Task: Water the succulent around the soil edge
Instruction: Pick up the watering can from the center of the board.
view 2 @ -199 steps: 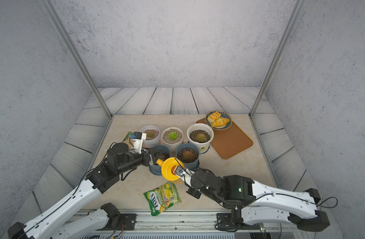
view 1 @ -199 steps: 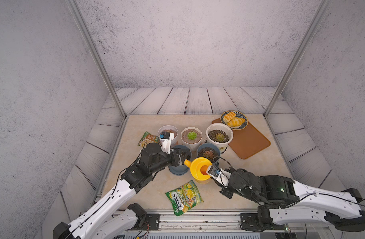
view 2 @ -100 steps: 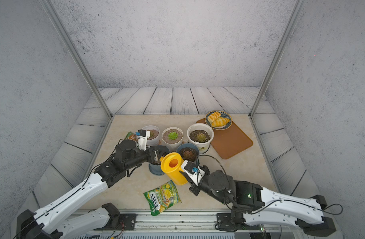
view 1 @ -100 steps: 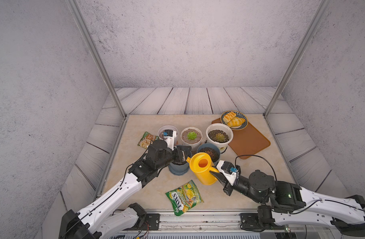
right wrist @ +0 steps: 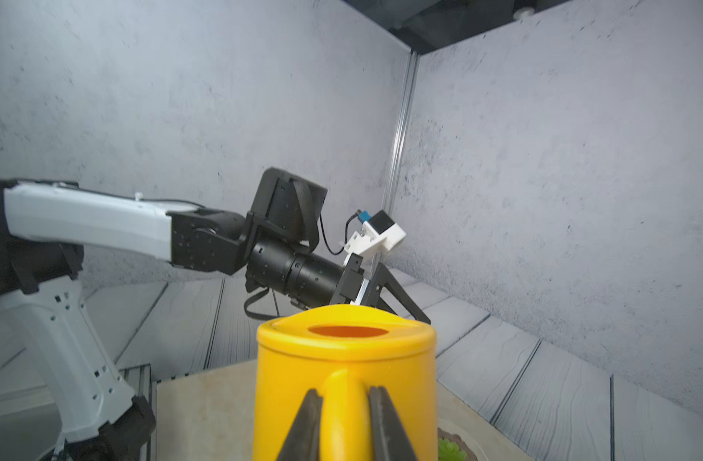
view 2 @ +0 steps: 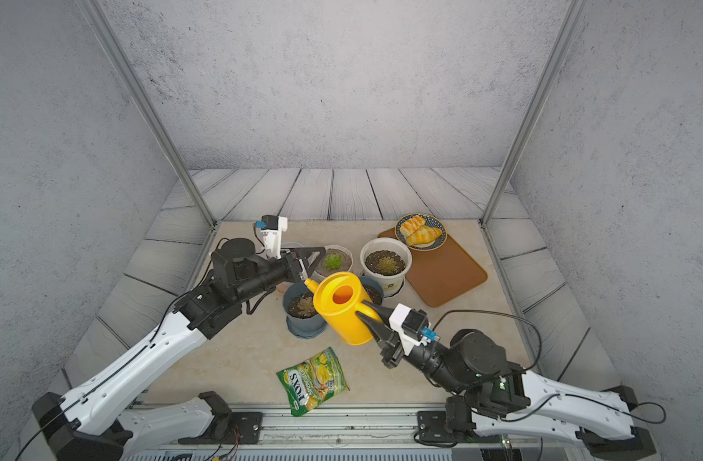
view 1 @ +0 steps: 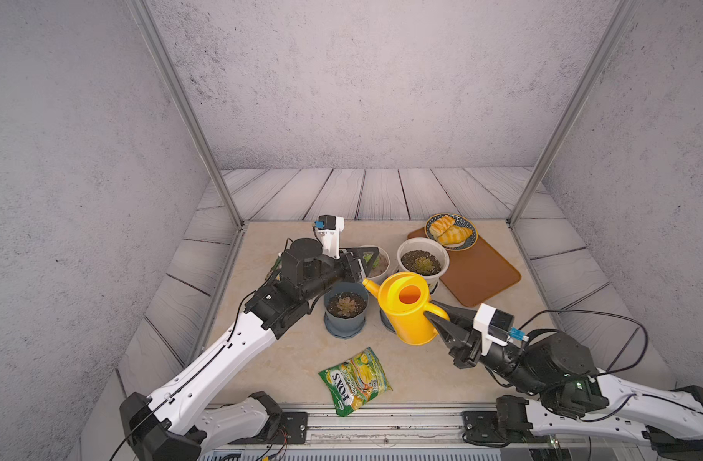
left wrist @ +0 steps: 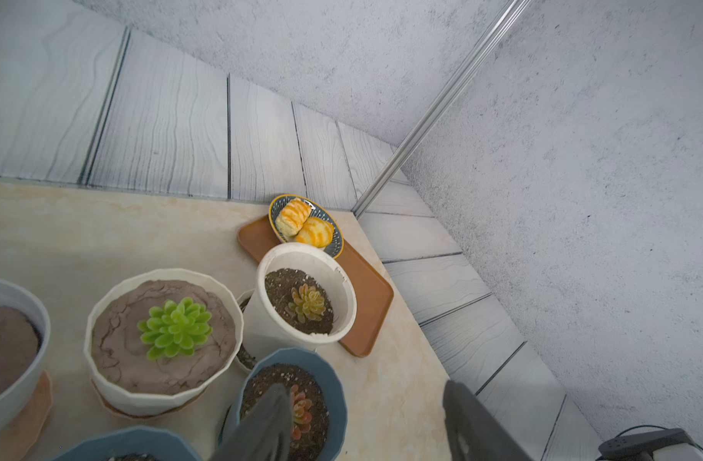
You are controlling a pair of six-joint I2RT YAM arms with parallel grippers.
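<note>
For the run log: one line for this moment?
right gripper: shut on watering can handle | watering can: upright | left gripper: open, empty

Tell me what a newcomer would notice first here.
The bright yellow watering can in the middle of the table, held upright by its handle in the shut right gripper, spout toward a blue-potted succulent. Behind it, the open left gripper hangs over the clustered pots. A green snack bag lies near the front edge.

Green snack packet lies lower centre; a plate of pastries sits on a brown board, centre right
</note>
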